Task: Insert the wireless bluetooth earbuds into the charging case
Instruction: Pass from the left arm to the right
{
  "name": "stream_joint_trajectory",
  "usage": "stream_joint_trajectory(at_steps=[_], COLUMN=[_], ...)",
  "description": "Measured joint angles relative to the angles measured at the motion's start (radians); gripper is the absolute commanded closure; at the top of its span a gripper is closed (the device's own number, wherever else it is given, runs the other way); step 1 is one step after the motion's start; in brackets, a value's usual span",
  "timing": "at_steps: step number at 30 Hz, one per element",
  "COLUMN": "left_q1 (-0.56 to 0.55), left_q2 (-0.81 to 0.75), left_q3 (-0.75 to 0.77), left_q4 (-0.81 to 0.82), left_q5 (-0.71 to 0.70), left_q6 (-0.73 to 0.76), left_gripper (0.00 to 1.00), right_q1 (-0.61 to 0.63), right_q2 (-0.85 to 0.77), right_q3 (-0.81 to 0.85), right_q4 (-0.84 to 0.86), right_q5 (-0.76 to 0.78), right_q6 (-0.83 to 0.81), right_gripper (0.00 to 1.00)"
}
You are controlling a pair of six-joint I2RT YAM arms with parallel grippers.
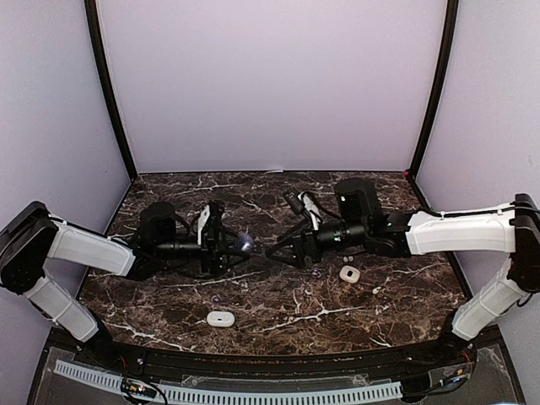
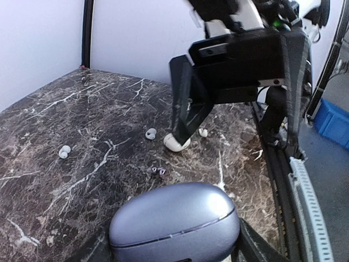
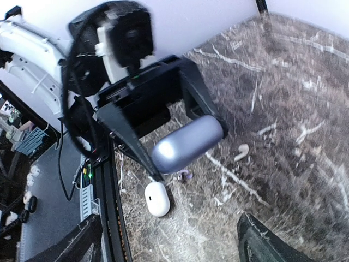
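Earbuds: none is in a case. All lie loose on the surface. One white bud and a second white bud sit well apart. Two dark lavender buds lie well apart, one near the front white case and one below the right gripper.

Jaws: the left gripper is clamped across the lavender charging case and holds it off the surface. The lid seam is visible and the lid looks closed. The right gripper faces it from near by, jaws wide apart and holding nothing.

Handling (judgement):
- The buds look very light, hard and smooth-shelled. They are likely to squirt sideways or skate under a pinch.
- Their rounded pebble form gives no flat faces, so grip across the widest part of the body with a low, gentle close.
- The case shell looks glossy and rounded and may rotate in the clamp if pushed off-centre.
- The lid probably needs opening before any bud goes in.

Surface and room:
- The surface is dark, marble-patterned and somewhat shiny. White buds stand out on it, but the lavender buds are hard to pick out against the veining.
- A closed white case lies near the front edge, and another white rounded piece sits below the right arm. I cannot tell what it is.
- Pale walls close in the back and both sides.
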Motion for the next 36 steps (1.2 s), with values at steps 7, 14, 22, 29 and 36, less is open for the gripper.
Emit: stream_joint_trajectory(at_steps=[7, 14, 22, 29, 36], left_q1=[0.036, 0.035, -0.001, -0.067, -0.07], left_q2=[0.079, 0.184, 0.208, 0.281, 0.319], left_q3=[0.154, 0.175, 0.233, 0.292, 0.314], left_q4=[0.053, 0.342, 0.568, 0.628, 0.638], left_q5=[0.314, 0.538, 0.638, 0.685, 0.696], left_q6=[-0.364, -0.858, -1.117, -1.197, -1.223], left_gripper=[0.51, 0.51, 0.53, 0.54, 0.54], right_q1=[-0.001, -0.003, -0.003, -0.002, 0.019], right_q2=[-0.159, -0.315, -0.351, -0.272, -0.192], right_q3=[-0.121, -0.257, -0.266, -0.174, -0.09], right_q4=[0.107, 0.206, 0.255, 0.232, 0.171], right_q5=[0.021, -0.006, -0.096, -0.209, -0.294], right_q6=[-0.262, -0.533, -0.732, -0.813, -0.894], right_gripper=[0.14, 0.15, 0.2, 0.27, 0.32])
